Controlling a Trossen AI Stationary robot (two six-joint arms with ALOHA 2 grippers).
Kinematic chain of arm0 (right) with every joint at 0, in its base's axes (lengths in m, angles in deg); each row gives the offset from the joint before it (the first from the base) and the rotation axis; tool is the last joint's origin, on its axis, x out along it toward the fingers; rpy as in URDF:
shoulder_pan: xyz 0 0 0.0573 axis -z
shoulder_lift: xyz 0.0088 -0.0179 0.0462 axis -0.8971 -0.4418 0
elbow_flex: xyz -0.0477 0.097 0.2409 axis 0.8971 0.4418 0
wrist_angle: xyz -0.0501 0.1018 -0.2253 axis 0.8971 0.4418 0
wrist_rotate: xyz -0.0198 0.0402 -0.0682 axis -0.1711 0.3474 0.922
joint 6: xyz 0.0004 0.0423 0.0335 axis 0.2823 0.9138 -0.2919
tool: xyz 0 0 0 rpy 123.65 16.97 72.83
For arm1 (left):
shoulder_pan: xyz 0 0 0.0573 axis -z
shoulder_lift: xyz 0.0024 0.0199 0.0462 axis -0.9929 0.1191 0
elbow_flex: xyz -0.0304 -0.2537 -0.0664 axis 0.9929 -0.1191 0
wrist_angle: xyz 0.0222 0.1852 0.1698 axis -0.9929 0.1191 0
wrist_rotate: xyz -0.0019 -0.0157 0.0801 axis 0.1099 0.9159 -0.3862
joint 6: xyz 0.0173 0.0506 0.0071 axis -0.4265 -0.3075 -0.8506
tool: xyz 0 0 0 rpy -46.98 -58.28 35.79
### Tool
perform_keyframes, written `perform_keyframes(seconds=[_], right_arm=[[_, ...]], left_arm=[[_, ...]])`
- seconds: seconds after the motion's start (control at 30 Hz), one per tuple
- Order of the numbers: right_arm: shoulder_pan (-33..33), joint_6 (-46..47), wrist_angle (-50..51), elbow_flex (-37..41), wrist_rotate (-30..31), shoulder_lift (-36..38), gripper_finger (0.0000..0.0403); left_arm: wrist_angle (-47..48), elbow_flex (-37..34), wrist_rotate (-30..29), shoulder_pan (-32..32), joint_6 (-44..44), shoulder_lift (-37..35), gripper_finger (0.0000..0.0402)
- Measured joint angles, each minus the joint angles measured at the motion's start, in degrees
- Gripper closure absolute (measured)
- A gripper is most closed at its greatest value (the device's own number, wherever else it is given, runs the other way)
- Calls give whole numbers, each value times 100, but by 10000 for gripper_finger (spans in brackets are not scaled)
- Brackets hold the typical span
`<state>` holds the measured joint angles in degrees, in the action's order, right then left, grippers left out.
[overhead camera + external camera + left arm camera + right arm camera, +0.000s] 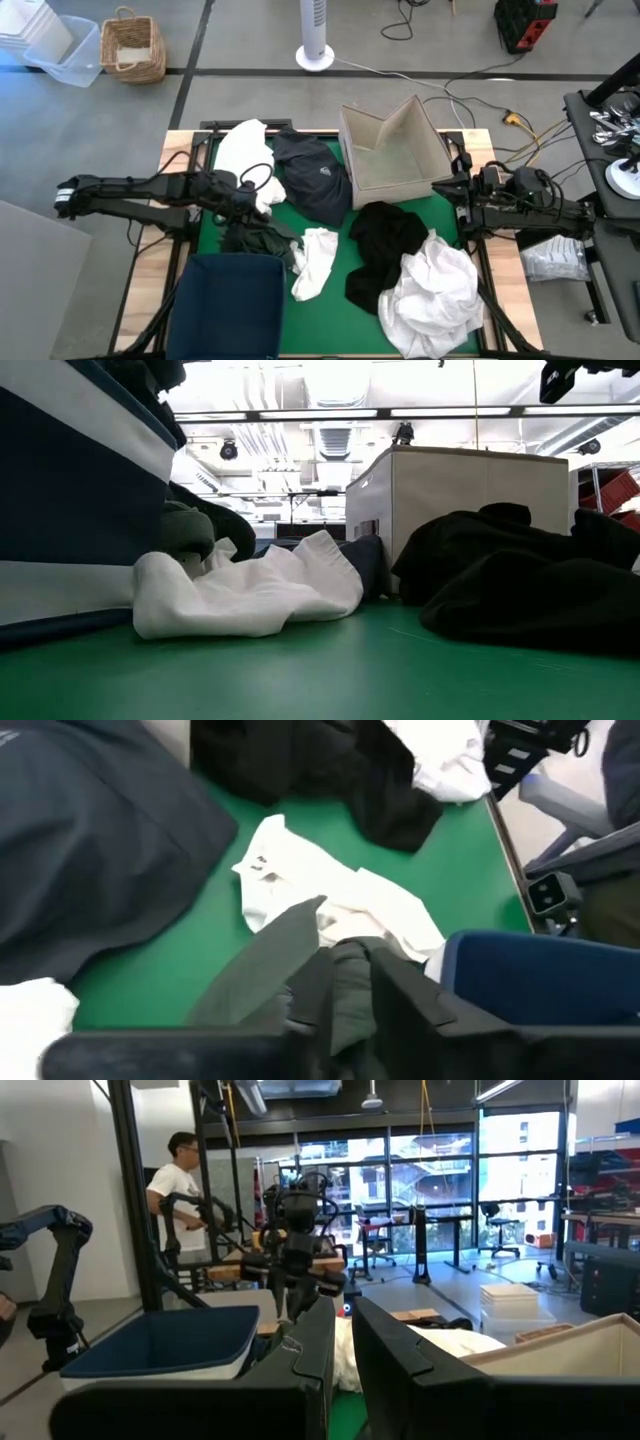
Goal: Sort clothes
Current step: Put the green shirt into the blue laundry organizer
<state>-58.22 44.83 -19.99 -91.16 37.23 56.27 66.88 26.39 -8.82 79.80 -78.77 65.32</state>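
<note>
Green tabletop (330,310) filled the lower frame of the high view, with sorting barely begun. Six clothes remained out: white heap (432,290) at lower right, navy garment (313,176) at centre, black garment (383,247), white garment (245,150) at upper left, small white piece (315,262), dark green garment (345,990). Left gripper (243,200) clamped the green garment beside the blue bin (230,305); right gripper (462,188) idled clenched, empty, beside the cardboard box (392,150), which showed no garment inside.

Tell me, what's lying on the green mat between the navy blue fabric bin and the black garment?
A small crumpled white garment, seen in the high view, lies between the navy blue fabric bin and the black garment.
</note>
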Motion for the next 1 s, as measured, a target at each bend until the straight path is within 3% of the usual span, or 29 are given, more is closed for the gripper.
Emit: perform_keyframes(seconds=[0.2, 0.43, 1.0], right_arm=[[0, -3, -17, 0, 0, -3, 369], [0, -4, 2, 0, 0, -75, 369], [-1, -5, 25, 0, 0, -556, 369]], left_arm=[[352, 0, -552, 0, -561, 57, 272], [364, 0, -579, 25, -831, 185, 220], [800, 0, -880, 219, -833, 874, 219]])
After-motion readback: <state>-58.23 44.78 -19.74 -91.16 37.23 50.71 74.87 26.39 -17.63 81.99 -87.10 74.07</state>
